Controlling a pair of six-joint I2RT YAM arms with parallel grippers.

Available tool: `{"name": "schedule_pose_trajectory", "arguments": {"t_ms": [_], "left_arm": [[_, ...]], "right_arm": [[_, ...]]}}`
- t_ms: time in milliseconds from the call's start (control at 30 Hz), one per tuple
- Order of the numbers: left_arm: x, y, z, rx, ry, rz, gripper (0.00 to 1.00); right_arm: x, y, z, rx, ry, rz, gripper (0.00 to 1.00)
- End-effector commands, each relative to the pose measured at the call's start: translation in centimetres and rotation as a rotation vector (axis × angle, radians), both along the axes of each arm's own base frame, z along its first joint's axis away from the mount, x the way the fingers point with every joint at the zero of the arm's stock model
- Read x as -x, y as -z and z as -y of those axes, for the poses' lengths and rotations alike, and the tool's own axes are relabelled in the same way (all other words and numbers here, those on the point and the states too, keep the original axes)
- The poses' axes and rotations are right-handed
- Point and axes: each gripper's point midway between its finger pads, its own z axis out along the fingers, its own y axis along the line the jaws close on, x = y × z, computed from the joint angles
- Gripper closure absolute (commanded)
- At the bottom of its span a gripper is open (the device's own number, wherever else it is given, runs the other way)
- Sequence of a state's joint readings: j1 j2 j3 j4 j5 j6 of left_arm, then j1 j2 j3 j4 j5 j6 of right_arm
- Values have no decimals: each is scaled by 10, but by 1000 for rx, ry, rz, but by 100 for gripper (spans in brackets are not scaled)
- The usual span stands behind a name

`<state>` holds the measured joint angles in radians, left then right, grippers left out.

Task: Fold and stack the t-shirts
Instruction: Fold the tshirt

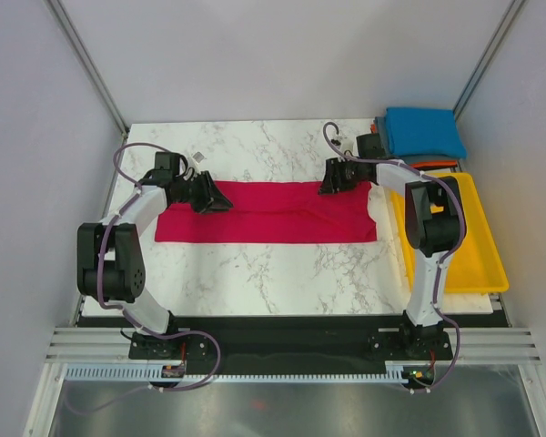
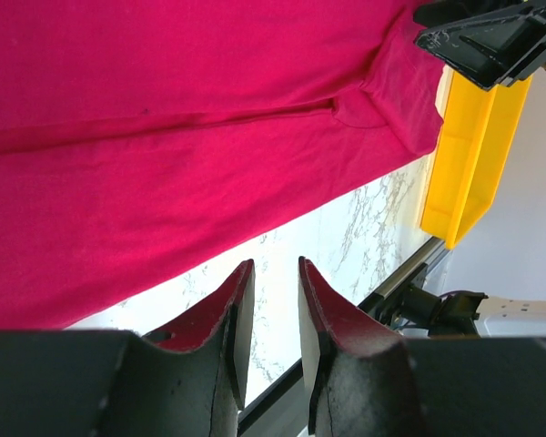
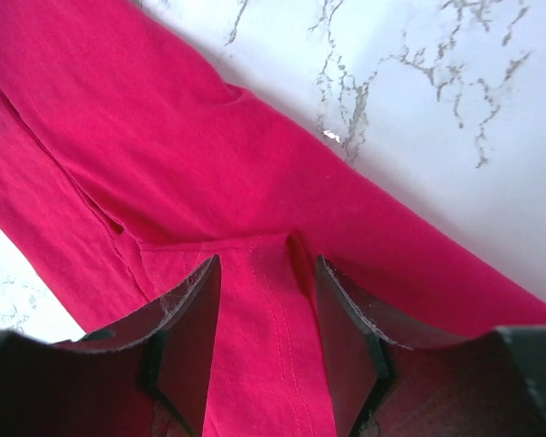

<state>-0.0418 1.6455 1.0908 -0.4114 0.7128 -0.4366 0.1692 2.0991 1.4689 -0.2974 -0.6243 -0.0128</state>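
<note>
A crimson-red t-shirt [image 1: 273,214] lies flat on the marble table as a long strip folded lengthwise. My left gripper [image 1: 226,198] hovers at its left end. In the left wrist view the left gripper [image 2: 275,264] is open by a narrow gap, with marble and the dark table edge showing between its fingers and the red cloth [image 2: 164,137] beyond them. My right gripper [image 1: 328,182] is over the shirt's far right part. In the right wrist view the right gripper [image 3: 267,259] is open, and a stitched hem of the red shirt [image 3: 164,137] runs under the gap. A folded blue t-shirt [image 1: 425,132] lies at the back right.
A yellow plastic tray [image 1: 478,264] stands along the table's right edge, close to the shirt's right end, and also shows in the left wrist view [image 2: 473,146]. An orange edge [image 1: 437,164] peeks out under the blue tee. Metal frame posts rise at the back corners.
</note>
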Motion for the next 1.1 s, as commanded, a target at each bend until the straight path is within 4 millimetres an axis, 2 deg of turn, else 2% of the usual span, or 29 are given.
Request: {"name": "schedule_pose_trajectory", "arguments": {"t_ms": [0,167,267,300,333,433,733,900,1067], "left_arm": [[-3,-6,7,46,10,5,67],[-3,-7,8,54,11,3,67],[-3,-6,9,61,12,-4,67],[-3,-6,9,61,12,-4,67],[-3,-6,9,61,12,-4,67],[-3,-7,9,61,13,-1,67],[-2,-10,9,66,17,8,67],[-2,-12,11,82,27,11,66],[0,-12,13,96,31,6,66]], "right_arm": [[-6,-4,-9,1,-58,52,46],[-3,5,-12,18,-63,39,47],[-3,2,-15,26,-67,50,50],[-3,0,-16,27,-67,56,52],[-3,-4,-18,29,-69,64,59],[-2,-12,-21,43,-70,88,67],[1,-37,-28,106,-23,148,83],[18,-48,-43,98,-45,160,86],[38,-38,-60,125,-105,164,87]]}}
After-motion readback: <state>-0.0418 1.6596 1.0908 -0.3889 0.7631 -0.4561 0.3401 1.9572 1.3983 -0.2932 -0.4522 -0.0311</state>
